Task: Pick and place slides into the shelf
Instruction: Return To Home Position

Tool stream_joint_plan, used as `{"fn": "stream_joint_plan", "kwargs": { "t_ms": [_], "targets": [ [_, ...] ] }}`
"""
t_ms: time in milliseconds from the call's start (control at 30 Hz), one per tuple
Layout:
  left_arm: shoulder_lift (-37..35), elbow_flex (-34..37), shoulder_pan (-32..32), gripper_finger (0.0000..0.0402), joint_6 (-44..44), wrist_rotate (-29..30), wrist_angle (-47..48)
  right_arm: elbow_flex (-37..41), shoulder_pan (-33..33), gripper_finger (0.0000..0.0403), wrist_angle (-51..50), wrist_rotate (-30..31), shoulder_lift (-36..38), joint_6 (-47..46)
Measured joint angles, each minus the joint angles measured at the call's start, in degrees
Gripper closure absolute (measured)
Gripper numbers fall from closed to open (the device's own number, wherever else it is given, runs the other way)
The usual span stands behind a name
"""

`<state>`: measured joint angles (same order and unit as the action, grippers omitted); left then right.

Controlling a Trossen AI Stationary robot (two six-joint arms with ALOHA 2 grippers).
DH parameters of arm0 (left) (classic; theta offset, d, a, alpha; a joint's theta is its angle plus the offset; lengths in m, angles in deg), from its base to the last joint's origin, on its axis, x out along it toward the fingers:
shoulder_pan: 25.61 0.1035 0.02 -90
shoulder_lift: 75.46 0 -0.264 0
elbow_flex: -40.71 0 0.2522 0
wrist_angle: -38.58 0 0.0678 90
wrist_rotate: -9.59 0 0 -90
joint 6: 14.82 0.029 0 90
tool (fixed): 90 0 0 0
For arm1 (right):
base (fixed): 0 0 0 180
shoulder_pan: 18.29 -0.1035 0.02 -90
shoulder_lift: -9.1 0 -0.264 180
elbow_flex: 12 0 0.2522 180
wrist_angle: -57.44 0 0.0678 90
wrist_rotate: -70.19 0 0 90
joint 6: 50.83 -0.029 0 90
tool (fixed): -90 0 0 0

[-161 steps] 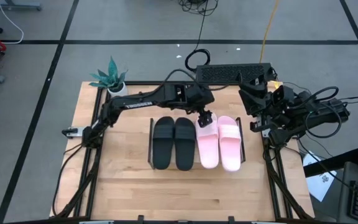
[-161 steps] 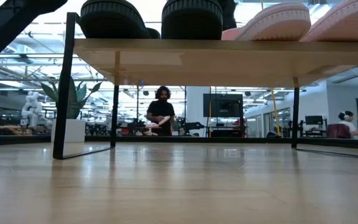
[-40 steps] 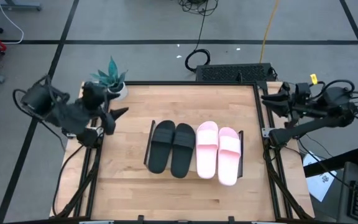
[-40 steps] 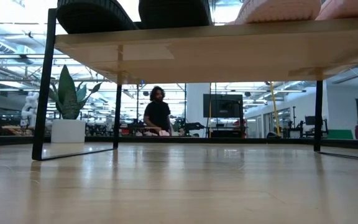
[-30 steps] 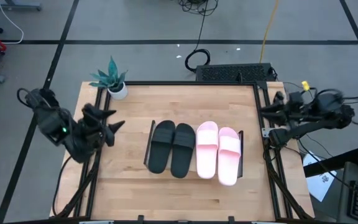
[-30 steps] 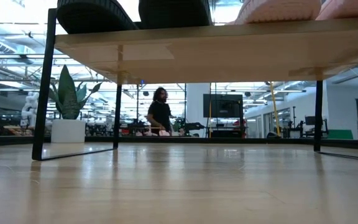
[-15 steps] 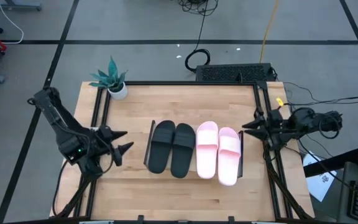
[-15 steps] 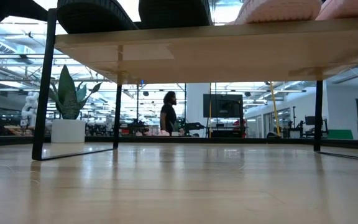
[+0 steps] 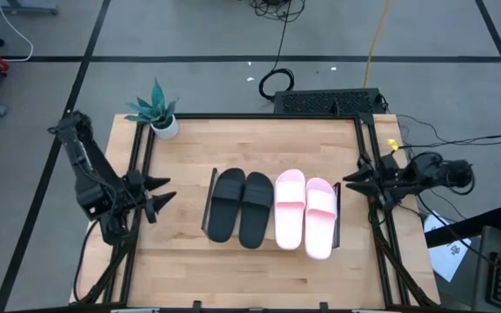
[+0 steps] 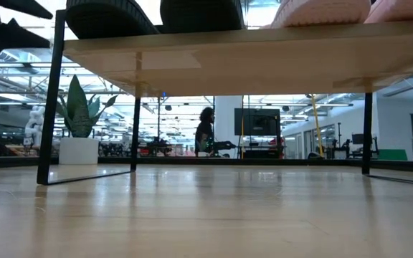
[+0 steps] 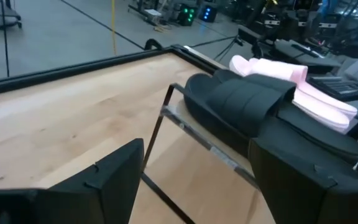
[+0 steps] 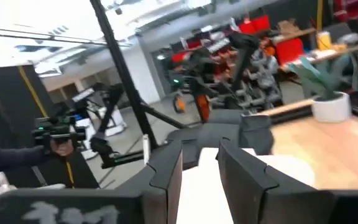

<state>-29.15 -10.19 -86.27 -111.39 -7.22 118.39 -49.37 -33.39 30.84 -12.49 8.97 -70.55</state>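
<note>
Homing | matte black pair of slides [image 9: 233,204] and pale pink pair [image 9: 307,210] lie side by side on low wooden-board shelf [image 10: 264,57] | left gripper [image 9: 156,195] well apart from it, fingers spread wide, empty | right gripper [image 9: 352,180] just beside shelf's right end, fingers narrowly apart, empty; probably best to retreat outward, clear of frame | low view shows only soles; high view all four.

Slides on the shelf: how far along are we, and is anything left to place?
Done: the black pair and the pink pair lie side by side on the shelf, four slides in all. In hand: nothing; the left gripper and right gripper are empty, out at either side of the shelf. Left: no slide to place, probably only the return to rest.
</note>
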Motion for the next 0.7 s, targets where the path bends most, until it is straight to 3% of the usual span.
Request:
{"fn": "stream_joint_plan", "kwargs": {
  "t_ms": [300,533,700],
  "targets": [
    [-0.4,5.8,-3.1,0.011,-5.3,1.9,0.5,12.2,0.0,0.031,9.1,-3.2,0.0,-4.7],
    [-0.4,11.2,-7.3,0.011,-14.4,1.7,1.4,10.8,0.0,0.031,8.8,-5.9,0.1,-0.2],
    [-0.4,13.6,-8.2,0.011,-17.7,1.8,1.6,9.8,0.0,0.031,5.0,4.6,0.1,2.4]
  ]
}}
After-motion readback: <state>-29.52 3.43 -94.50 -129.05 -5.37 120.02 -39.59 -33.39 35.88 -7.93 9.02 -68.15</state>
